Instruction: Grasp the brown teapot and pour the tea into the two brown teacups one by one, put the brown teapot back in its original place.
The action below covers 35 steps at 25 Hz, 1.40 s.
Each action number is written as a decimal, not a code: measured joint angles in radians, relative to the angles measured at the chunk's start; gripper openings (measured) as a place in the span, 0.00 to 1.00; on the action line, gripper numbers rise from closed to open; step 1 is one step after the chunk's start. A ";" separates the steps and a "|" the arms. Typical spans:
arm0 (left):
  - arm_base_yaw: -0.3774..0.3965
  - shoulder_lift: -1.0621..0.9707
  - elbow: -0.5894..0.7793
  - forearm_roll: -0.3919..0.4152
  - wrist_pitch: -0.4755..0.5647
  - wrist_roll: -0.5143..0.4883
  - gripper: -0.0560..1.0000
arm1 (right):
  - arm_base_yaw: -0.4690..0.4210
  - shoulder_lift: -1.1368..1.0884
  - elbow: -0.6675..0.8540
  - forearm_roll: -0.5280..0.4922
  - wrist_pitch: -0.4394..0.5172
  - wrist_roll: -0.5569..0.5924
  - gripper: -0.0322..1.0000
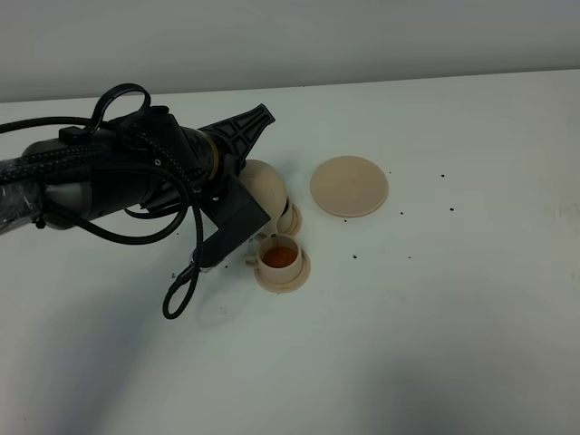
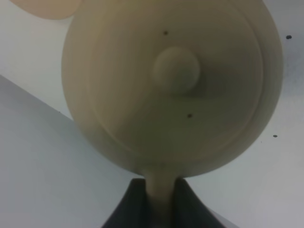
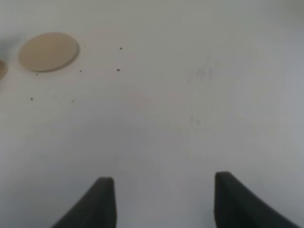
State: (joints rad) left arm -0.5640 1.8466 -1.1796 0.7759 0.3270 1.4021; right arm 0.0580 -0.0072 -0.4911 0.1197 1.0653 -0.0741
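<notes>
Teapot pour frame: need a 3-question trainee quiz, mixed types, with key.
1. True or false: the big saucer has the teapot standing on it.
2. Which cup already shows tea? A) the near teacup B) the far teacup behind the teapot
3. Fill in: the left gripper pinches the teapot by its ____.

Key:
1. False: the saucer is bare and the teapot is held up, tilted with its spout at the near cup.
2. A: orange liquid shows in it.
3. Handle; the right gripper stands open, holding nothing.
</notes>
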 joint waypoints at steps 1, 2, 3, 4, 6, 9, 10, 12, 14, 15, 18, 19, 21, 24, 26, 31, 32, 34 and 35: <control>0.000 0.000 0.000 0.000 0.000 0.000 0.19 | 0.000 0.000 0.000 0.000 0.000 0.000 0.50; 0.000 0.000 0.000 0.000 0.000 0.000 0.19 | 0.000 0.000 0.000 0.000 0.000 0.000 0.50; 0.000 0.000 0.000 0.000 0.000 0.000 0.19 | 0.000 0.000 0.000 0.000 0.000 0.000 0.50; 0.000 0.000 0.000 0.000 0.000 0.000 0.19 | 0.000 0.000 0.000 0.000 0.000 0.000 0.50; 0.000 0.000 0.000 0.000 0.000 0.000 0.19 | 0.000 0.000 0.000 0.000 0.000 0.000 0.50; 0.000 0.000 0.000 0.000 0.000 0.003 0.19 | 0.000 0.000 0.000 0.000 0.000 0.000 0.50; 0.000 -0.001 0.000 0.000 0.000 0.003 0.19 | 0.000 0.000 0.000 0.000 0.000 0.000 0.50; 0.000 -0.004 0.000 0.000 0.000 0.006 0.19 | 0.000 0.000 0.000 0.000 0.000 0.000 0.50; 0.000 -0.011 0.000 -0.001 0.000 0.010 0.19 | 0.000 0.000 0.000 0.000 0.000 0.000 0.50; 0.000 -0.015 0.000 -0.001 -0.002 0.010 0.19 | 0.000 0.000 0.000 0.000 0.000 0.000 0.50; 0.000 -0.026 0.000 -0.003 0.000 0.011 0.19 | 0.000 0.000 0.000 0.000 0.000 0.000 0.50; 0.000 -0.027 0.000 -0.003 0.003 0.013 0.19 | 0.000 0.000 0.000 0.000 0.000 0.000 0.50; -0.001 -0.029 0.000 -0.003 0.008 0.015 0.19 | 0.000 0.000 0.000 0.000 0.000 0.000 0.50; -0.010 -0.029 0.000 -0.002 0.017 0.021 0.19 | 0.000 0.000 0.000 0.000 0.000 0.000 0.50; -0.018 -0.029 0.000 -0.002 0.017 0.029 0.19 | 0.000 0.000 0.000 0.000 0.000 0.000 0.50; -0.024 -0.029 0.000 -0.002 0.020 0.038 0.19 | 0.000 0.000 0.000 0.000 0.000 0.000 0.50; -0.025 -0.029 0.000 -0.002 0.024 0.041 0.19 | 0.000 0.000 0.000 0.000 0.000 0.000 0.50; -0.025 -0.029 0.000 -0.002 0.026 0.045 0.19 | 0.000 0.000 0.000 0.000 0.000 0.000 0.50; -0.025 -0.029 0.000 -0.002 0.026 0.046 0.19 | 0.000 0.000 0.000 0.000 0.000 0.000 0.50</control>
State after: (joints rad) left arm -0.5889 1.8179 -1.1796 0.7736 0.3531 1.4484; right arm 0.0580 -0.0072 -0.4911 0.1197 1.0653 -0.0741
